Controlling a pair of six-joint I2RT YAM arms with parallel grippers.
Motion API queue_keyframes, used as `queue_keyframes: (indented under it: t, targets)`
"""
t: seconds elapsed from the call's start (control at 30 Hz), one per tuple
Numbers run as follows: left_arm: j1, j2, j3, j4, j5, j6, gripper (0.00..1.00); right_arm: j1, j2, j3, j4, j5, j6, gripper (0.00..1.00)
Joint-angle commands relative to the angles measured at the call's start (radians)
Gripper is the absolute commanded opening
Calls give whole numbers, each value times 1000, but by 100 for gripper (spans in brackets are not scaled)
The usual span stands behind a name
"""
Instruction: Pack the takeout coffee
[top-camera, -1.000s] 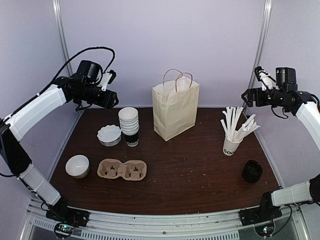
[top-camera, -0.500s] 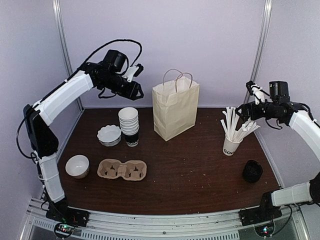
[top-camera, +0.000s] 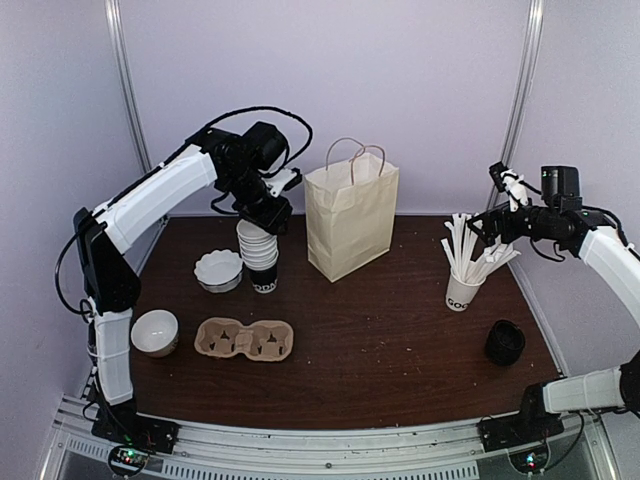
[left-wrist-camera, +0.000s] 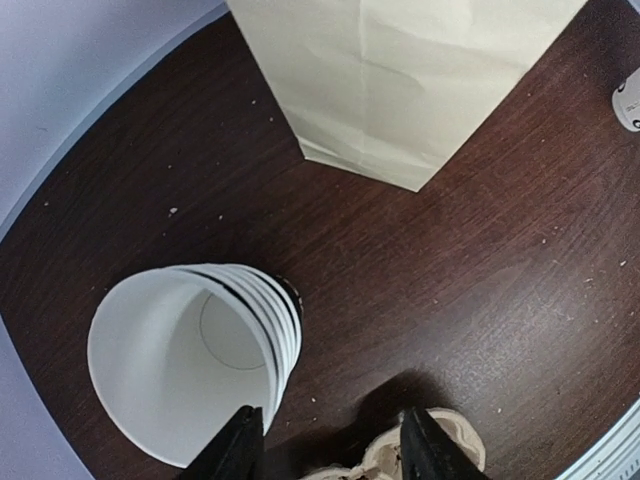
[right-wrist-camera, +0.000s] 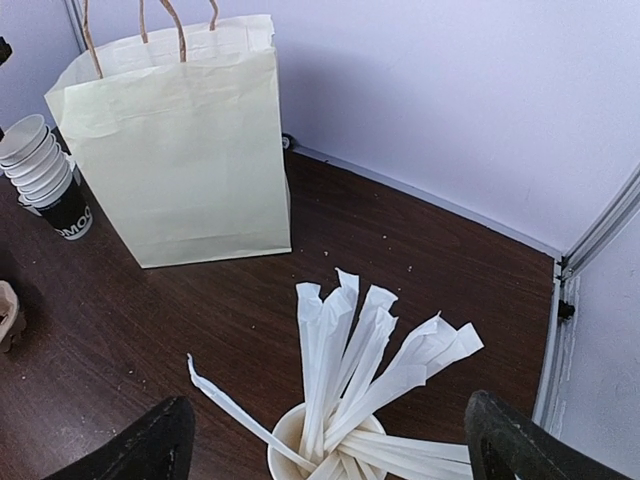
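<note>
A stack of black cup lids stands near the table's right front edge and shows only in the top view. My left gripper (top-camera: 272, 212) is open and empty, hovering just above the stack of unlidded cups (top-camera: 258, 250). In the left wrist view the gripper (left-wrist-camera: 330, 452) has that stack (left-wrist-camera: 190, 370) by its left finger. My right gripper (top-camera: 482, 225) is open and empty, high above the white cup of paper-wrapped sticks (top-camera: 463, 290). In the right wrist view the gripper (right-wrist-camera: 330, 450) straddles those sticks (right-wrist-camera: 380, 360) with its jaws spread wide.
A cream paper bag (top-camera: 350, 215) with handles stands upright at the back middle. A cardboard cup carrier (top-camera: 244, 340), a white bowl (top-camera: 155, 332) and a scalloped white dish (top-camera: 218, 270) lie at the left. The bag also shows in both wrist views (left-wrist-camera: 400, 80) (right-wrist-camera: 180, 150).
My left arm has swung right and down from the back left wall to just above the cup stack. My right gripper has dropped and moved slightly left toward the stick cup.
</note>
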Motion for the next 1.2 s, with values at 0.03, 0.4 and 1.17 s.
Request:
queue_keyframes:
  t: [0.03,0.4,1.17]
  targets:
    - [5,-42,-2,-44,-84,6,50,-7,-12,-10,20,-53,-17,97]
    - [9,61,86,-68,-135,83,48,-7,-21,-17,22,-56,-20,97]
    - [20,115,89,-74,-150,94,12,-7,-12,-26,26,-60,-31,96]
